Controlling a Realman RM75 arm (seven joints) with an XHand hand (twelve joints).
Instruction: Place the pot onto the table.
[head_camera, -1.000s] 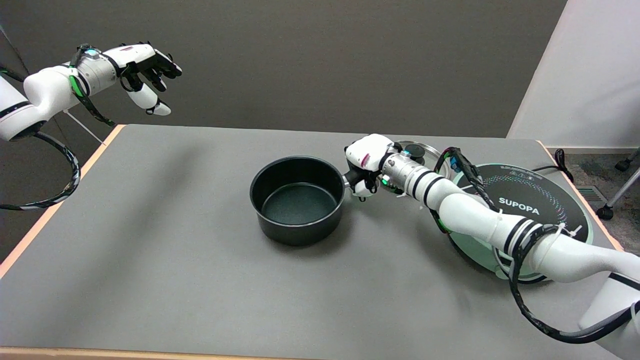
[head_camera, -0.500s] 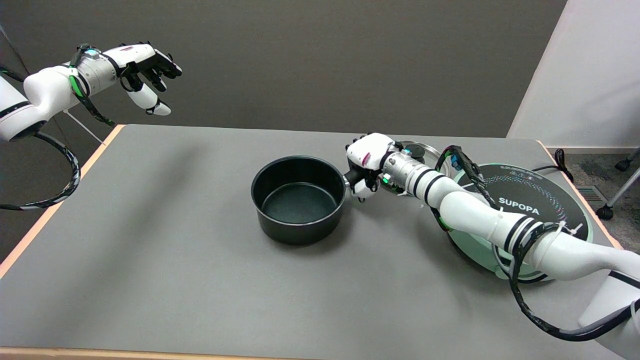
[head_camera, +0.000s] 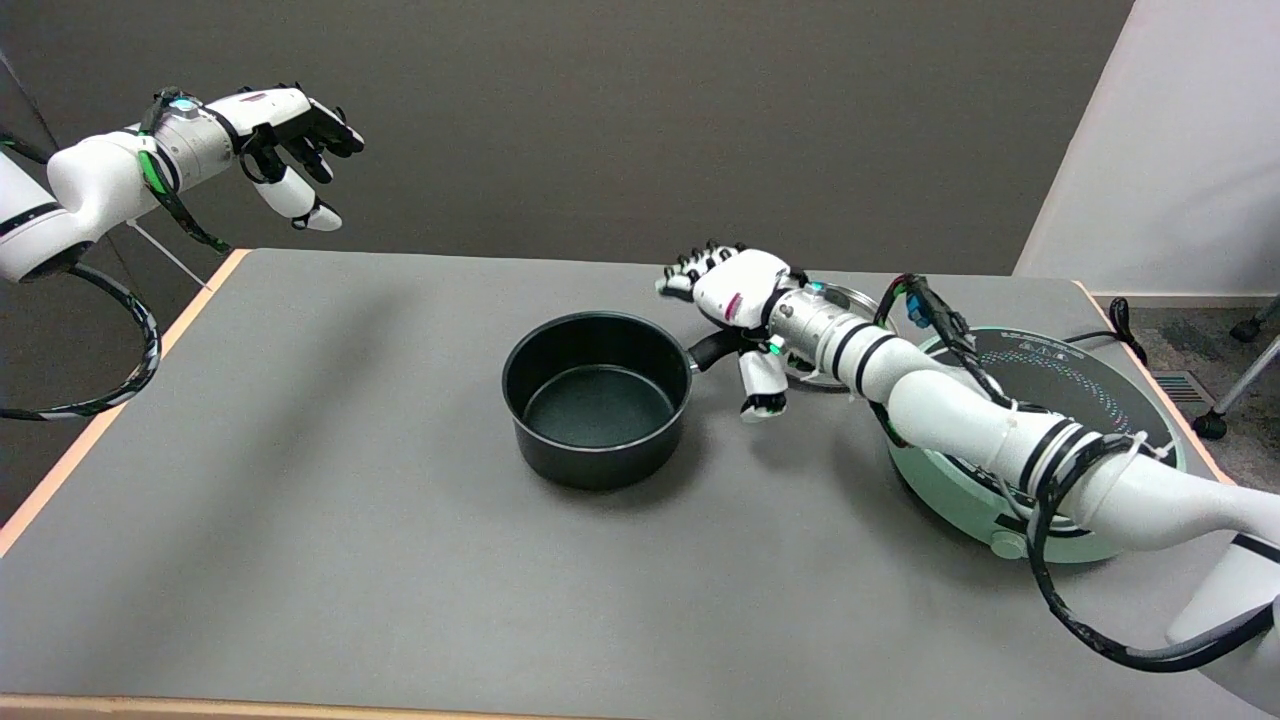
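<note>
We note the pot (head_camera: 597, 398) standing upright on the table (head_camera: 300, 500) near centre. Our right hand (head_camera: 740, 300) hovers over its handle (head_camera: 716, 348), fingers spread, holding nothing. Pot lies at 8 o'clock from the hand; handle axis points toward 2 o'clock.

Even, soft overhead light falls across the matte grey table (head_camera: 300, 500), with the round black metal pot (head_camera: 596, 398) in sharp focus at its centre. Diffuse shadows pool just beside the pot's base and under the white right arm (head_camera: 960, 420). The backdrop beyond the pot stays dim; no glare shows.
</note>
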